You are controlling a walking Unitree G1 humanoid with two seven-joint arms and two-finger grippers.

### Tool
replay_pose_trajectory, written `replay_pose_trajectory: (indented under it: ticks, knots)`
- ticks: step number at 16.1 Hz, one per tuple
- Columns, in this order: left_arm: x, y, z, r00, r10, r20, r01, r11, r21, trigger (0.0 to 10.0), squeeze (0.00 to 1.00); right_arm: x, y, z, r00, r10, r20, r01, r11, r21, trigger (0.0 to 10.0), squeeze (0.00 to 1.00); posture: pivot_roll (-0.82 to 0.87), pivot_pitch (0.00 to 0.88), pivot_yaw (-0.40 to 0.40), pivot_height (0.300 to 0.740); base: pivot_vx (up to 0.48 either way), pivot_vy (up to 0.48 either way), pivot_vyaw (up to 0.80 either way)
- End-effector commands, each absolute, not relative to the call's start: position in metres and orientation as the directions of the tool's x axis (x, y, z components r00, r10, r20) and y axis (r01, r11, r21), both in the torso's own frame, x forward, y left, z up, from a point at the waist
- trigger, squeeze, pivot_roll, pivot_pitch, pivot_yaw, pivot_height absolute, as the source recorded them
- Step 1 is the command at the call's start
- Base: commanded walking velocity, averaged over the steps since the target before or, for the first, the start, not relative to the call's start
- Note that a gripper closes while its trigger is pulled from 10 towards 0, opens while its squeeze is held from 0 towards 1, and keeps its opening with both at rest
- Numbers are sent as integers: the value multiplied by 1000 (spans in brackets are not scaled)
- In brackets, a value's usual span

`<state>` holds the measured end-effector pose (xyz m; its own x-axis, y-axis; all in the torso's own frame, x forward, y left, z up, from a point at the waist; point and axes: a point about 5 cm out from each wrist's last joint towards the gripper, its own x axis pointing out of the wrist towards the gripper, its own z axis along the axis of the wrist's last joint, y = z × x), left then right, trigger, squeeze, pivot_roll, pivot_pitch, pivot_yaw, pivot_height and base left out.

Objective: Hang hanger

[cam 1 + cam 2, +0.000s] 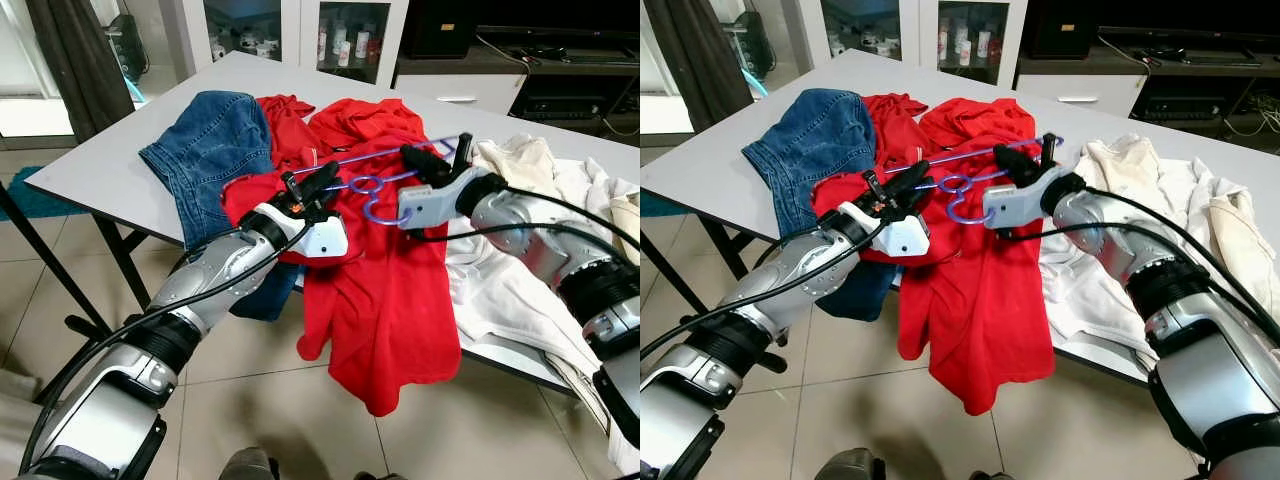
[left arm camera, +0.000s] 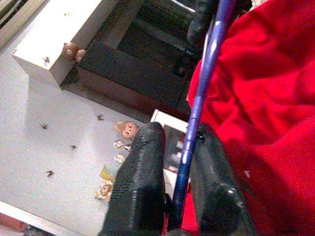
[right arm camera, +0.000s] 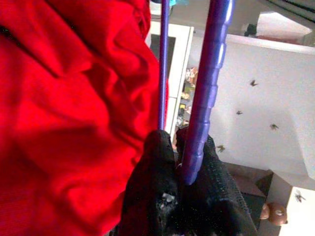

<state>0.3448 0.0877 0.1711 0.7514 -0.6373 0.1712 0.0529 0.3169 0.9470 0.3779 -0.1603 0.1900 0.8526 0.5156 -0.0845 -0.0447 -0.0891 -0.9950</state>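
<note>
In the left eye view you see the purple hanger (image 1: pixel 385 170) held over the red shirt (image 1: pixel 385 290) on the grey table (image 1: pixel 90 170); part of its bar is hidden behind the two grippers and the folds of cloth, and the thin wire is hard to follow near the left gripper (image 1: pixel 322 178). Its long axis runs from the robot's left to its right, rising a little toward the right gripper (image 1: pixel 440 158), and the hook curls down toward you in the middle. The jeans (image 1: pixel 215 150) lie at the left of the shirt, and white clothes (image 1: pixel 540 200) lie at the right, cut off by the frame edge. In the left wrist view, the two black fingers (image 2: pixel 140 187) stand narrowly apart with the purple bar between them, touching both; the bar runs out of the top edge of the frame. In the right wrist view, the fingers (image 3: pixel 152 191) are pressed together around the ribbed end of the hanger, and red cloth covers one side.
</note>
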Motion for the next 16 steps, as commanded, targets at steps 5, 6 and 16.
replay_pose_trajectory:
  ticks: [5, 6, 16]
  knots:
    - [351, 99, 196, 766, -562, 313, -100, 376, 921, 10000, 47, 382, -189, 193, 911, 408, -62, -34, -76, -997, 0, 0, 220, 0, -17, 740, 0, 0, 0]
    - [350, 100, 195, 768, -558, 314, -104, 375, 921, 10000, 47, 383, -195, 197, 924, 380, -41, -16, -71, -997, 0, 0, 220, 0, -17, 740, 0, 0, 0]
    - [350, 105, 191, 789, -528, 313, -112, 377, 919, 10000, 47, 376, -225, 189, 921, 359, -153, -80, -210, -974, 0, 0, 220, 0, -20, 740, 0, 0, 0]
